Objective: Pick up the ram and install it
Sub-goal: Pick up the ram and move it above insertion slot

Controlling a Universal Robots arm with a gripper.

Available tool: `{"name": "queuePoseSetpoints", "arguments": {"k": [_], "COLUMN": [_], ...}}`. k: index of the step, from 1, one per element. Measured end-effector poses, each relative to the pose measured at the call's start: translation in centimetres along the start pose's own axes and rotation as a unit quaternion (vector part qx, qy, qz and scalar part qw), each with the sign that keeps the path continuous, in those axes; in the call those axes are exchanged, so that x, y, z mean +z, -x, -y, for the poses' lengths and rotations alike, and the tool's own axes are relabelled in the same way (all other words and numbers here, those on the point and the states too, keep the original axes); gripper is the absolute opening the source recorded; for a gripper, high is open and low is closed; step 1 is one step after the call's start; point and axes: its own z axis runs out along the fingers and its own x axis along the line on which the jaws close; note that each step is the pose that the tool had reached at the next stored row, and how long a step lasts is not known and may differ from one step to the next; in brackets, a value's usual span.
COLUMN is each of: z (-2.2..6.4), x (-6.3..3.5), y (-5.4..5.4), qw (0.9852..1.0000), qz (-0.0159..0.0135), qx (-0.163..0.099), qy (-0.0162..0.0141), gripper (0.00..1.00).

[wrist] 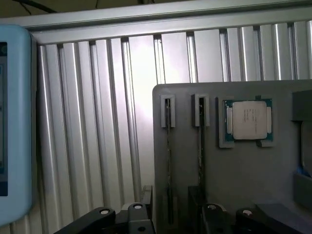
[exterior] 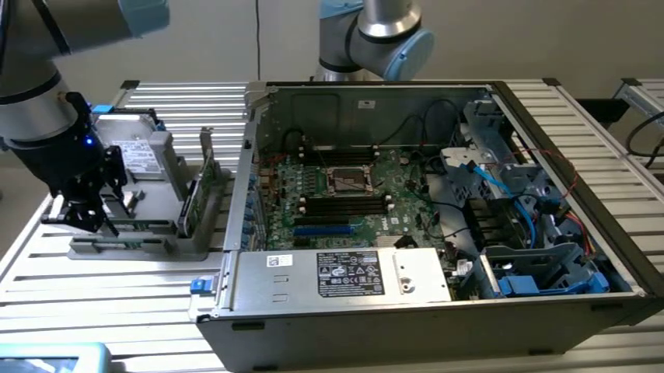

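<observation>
- The ram (wrist: 201, 161) stood edge-on in the grey holder (wrist: 243, 187), chips and label hidden.
- The fingers (wrist: 105, 217) came in from the picture's bottom edge, tips in view.

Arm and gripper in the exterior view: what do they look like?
The silver-grey tubular arm has light-blue joint caps. Its black wrist block carries a small blue light, and the black gripper has linkage fingers with silver screws.

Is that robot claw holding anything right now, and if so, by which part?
Nothing is held. The gripper is open above the gray tray, where two ram sticks stand on edge in their slots.
</observation>
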Motion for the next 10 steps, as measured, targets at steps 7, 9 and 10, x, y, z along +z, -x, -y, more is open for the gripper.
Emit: {"name": "queuePoseSetpoints", "arguments": {"k": [7,9,10], "z": [0.1,0.1,0.1], "x": [1.28,1.63,1.77], "y": [0.0,0.0,0.0], "qw": [1.0,0.9999,0.9999], "qz": [0.0002,0.0014,0.0029], "qx": [-0.009,-0.012,-0.013], "qy": [-0.0002,-0.0001,0.0], "gripper": [0.42,0.42,0.42]}}
